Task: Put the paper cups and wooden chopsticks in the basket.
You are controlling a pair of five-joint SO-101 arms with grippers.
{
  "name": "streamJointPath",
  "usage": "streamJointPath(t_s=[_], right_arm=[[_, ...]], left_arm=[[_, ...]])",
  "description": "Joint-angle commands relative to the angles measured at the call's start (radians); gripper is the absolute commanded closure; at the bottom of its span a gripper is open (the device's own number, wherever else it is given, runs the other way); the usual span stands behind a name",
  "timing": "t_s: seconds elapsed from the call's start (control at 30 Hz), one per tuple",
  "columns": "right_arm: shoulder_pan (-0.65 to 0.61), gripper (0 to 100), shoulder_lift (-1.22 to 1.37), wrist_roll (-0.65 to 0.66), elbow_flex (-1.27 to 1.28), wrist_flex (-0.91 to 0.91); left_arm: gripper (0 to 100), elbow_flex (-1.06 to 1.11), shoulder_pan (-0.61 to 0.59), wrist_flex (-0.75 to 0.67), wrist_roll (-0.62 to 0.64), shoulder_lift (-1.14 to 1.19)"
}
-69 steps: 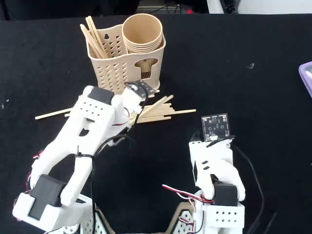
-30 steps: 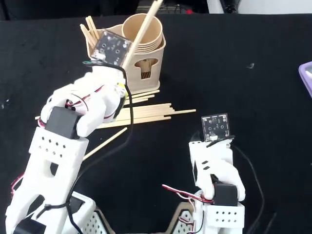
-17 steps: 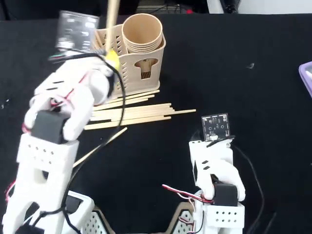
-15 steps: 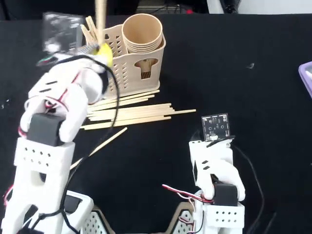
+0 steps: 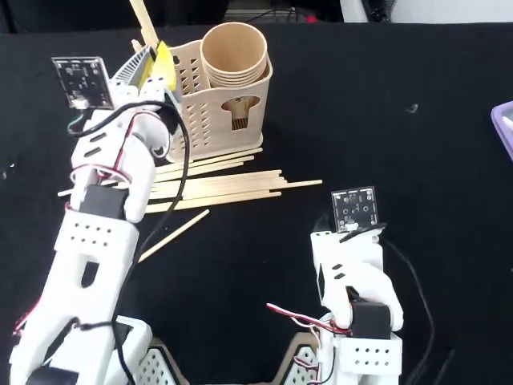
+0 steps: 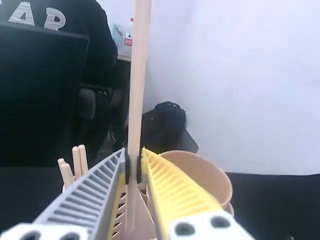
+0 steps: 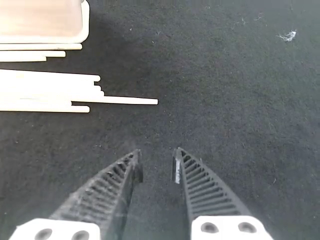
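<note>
My left gripper (image 5: 152, 62) (image 6: 133, 165) is shut on one wooden chopstick (image 5: 143, 19) (image 6: 137, 90), held upright over the left compartment of the beige basket (image 5: 236, 100). That compartment holds a few chopsticks (image 6: 74, 165). Stacked paper cups (image 5: 233, 51) (image 6: 200, 172) fill the basket's right compartment. Several loose chopsticks (image 5: 216, 183) (image 7: 47, 90) lie on the black table in front of the basket, and one lone stick (image 5: 172, 235) lies nearer the arms. My right gripper (image 7: 155, 162) rests open above bare cloth near the front of the table, short of the pile.
A purple object (image 5: 504, 127) pokes in at the right edge of the table. The basket's base (image 7: 42, 22) sits just beyond the loose sticks. Black cloth stretches free to the right of the right arm (image 5: 357, 273).
The left arm picked a chopstick off the pile, lifted it and swung left, bringing it upright over the basket's left compartment. The right arm stayed still.
</note>
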Motion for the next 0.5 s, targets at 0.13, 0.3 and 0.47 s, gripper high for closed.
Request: streamJointPath(t_s=[0.13, 0.3, 0.47], right_arm=[[-0.011, 88.4, -0.067, 0.011, -0.004, -0.018], [-0.011, 88.4, -0.067, 0.011, -0.004, -0.018], [-0.011, 88.4, -0.067, 0.011, -0.004, -0.02]], left_arm=[[97, -0.064, -0.013, -0.063, 0.006, 0.147], [97, -0.099, -0.018, -0.06, 0.006, 0.218], [96, -0.096, -0.019, -0.055, 0.006, 0.239]])
